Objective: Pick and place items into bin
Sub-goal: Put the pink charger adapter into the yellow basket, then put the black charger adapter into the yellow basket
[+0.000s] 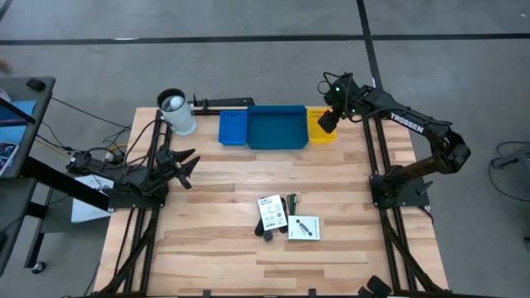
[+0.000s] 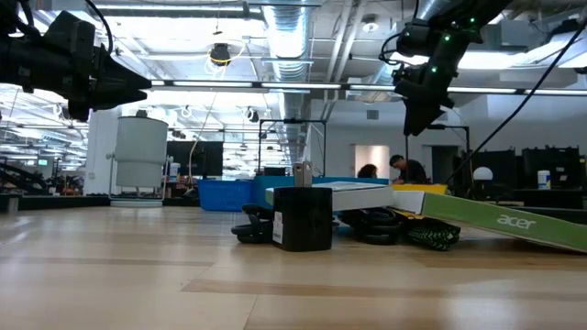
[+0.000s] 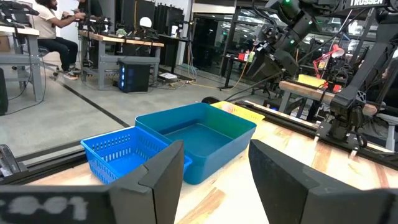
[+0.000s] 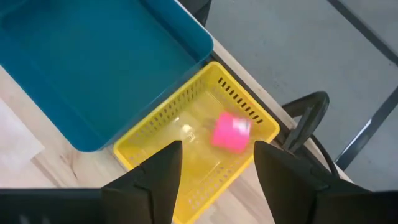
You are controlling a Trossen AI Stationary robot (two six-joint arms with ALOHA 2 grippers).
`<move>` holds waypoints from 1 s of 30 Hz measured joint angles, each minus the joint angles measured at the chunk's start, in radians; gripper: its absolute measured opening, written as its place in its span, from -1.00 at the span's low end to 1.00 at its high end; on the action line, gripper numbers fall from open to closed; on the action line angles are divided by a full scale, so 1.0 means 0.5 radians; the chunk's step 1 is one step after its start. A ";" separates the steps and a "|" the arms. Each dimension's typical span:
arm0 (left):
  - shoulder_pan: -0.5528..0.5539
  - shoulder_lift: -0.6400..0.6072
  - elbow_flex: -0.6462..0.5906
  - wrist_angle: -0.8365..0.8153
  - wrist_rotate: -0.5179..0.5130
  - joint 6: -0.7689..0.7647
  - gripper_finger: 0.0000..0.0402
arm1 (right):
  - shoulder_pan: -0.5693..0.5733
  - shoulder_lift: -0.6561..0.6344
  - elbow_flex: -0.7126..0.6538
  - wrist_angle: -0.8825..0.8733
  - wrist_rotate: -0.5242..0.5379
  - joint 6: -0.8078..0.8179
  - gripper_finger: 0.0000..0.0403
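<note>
We see the worktop (image 1: 215, 257) carrying a row of three trays along its far edge: the wide blue tray (image 1: 277, 127) in the middle, a small blue tray (image 1: 233, 127) touching it on the left and a yellow tray (image 1: 320, 126) on the right, toward the far right corner. A white cup (image 1: 176, 111) stands near the far left corner. The right jaws (image 4: 216, 163) hang above the yellow tray, released and holding nothing, and a pink block (image 4: 231, 132) shows inside that tray. The left jaws (image 3: 214, 171) wait, parted, near the left edge. Near the middle of the worktop lie two white packets (image 1: 271, 212), with a green cable (image 1: 292, 203) between them and a black piece (image 1: 268, 235) near the front.
</note>
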 joint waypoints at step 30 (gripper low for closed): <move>-0.001 0.000 0.000 0.000 0.000 0.000 -0.15 | 1.150 0.000 -0.001 -0.114 -0.372 0.020 -0.17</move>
